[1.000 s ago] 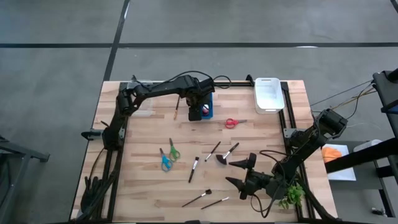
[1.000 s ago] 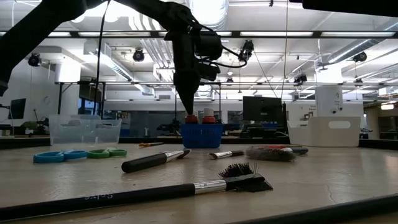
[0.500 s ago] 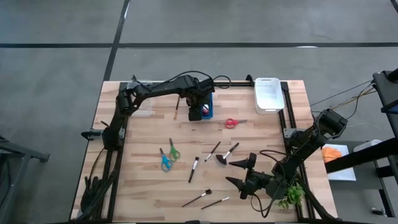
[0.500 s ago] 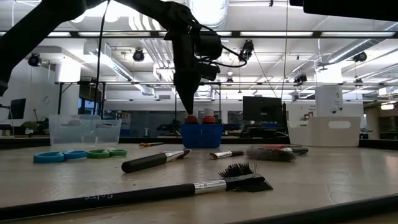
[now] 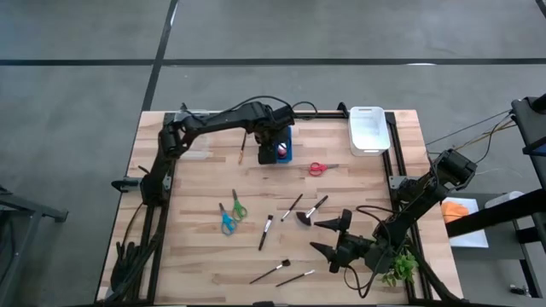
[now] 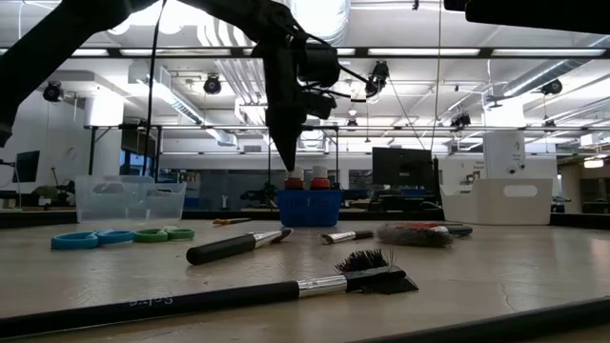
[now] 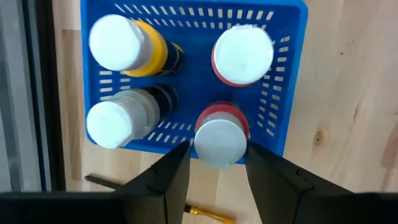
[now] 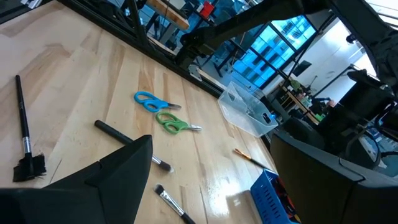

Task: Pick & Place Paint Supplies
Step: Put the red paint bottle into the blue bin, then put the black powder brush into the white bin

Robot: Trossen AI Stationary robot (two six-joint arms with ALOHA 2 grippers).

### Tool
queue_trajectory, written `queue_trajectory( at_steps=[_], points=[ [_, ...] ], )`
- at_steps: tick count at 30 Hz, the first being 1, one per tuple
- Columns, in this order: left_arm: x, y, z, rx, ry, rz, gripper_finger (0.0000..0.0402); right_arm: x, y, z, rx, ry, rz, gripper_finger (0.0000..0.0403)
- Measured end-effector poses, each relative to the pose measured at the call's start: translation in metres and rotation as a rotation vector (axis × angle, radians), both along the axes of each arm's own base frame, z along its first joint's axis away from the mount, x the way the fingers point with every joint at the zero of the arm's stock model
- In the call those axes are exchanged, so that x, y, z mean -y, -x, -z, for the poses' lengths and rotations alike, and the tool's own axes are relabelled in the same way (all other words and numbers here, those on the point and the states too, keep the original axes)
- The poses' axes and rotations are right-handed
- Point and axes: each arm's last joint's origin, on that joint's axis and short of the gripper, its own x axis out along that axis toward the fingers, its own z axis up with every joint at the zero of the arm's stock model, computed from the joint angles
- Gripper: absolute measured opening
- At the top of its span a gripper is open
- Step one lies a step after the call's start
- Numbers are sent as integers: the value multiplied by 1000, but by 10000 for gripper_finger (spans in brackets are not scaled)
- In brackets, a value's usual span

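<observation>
My left gripper (image 7: 219,168) points down over the blue bottle holder (image 5: 285,147) at the table's far side and is part open around a red paint bottle with a white cap (image 7: 221,140). Three more bottles stand in the holder, among them a yellow one (image 7: 127,46) and a second red one (image 7: 242,55). Several dark-handled brushes (image 5: 266,230) lie flat mid-table, and a wooden-handled brush (image 5: 241,152) lies left of the holder. Red scissors (image 5: 322,168), green scissors (image 5: 238,206) and blue scissors (image 5: 225,220) lie flat. My right gripper (image 5: 326,237) waits open near the table's near right corner. My left gripper has the red bottle's white cap (image 7: 205,149) between its two parted fingers, coming from above and pointing down. The bottle stands upright at the holder's corner compartment, and its cap overlaps the holder's rim. Whether its base still rests inside is hidden by the cap.
A white bin (image 5: 368,128) sits at the far right edge and a clear container (image 6: 129,198) at the far left. A green leafy plant (image 5: 399,269) is beside the right arm at the near right corner. Bare wood lies along the table's left and near left.
My left gripper has risen slightly above the blue holder, and the bottle top at its fingertips stays at the same height in the low view. The right arm has kept still.
</observation>
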Motion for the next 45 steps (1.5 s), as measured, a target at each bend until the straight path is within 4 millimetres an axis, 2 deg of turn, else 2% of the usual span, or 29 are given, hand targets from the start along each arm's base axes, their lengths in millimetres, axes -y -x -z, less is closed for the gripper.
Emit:
queue_trajectory(
  at_steps=[7,13,20,25,33,45],
  points=[
    [4,9,-24,36,-14,-2,164,0,0,0,0,0,0,323],
    [11,25,-59,107,-29,-32,164,0,0,0,3,-8,1,323],
    [33,52,-95,136,62,-26,164,0,0,1,4,-16,3,323],
    [57,64,-110,148,112,-65,164,0,0,1,4,-18,3,323],
    [96,75,-106,113,133,14,164,0,1,1,6,-23,4,323],
    [139,88,-61,-62,172,78,164,1,1,1,7,-18,10,323]
  ],
)
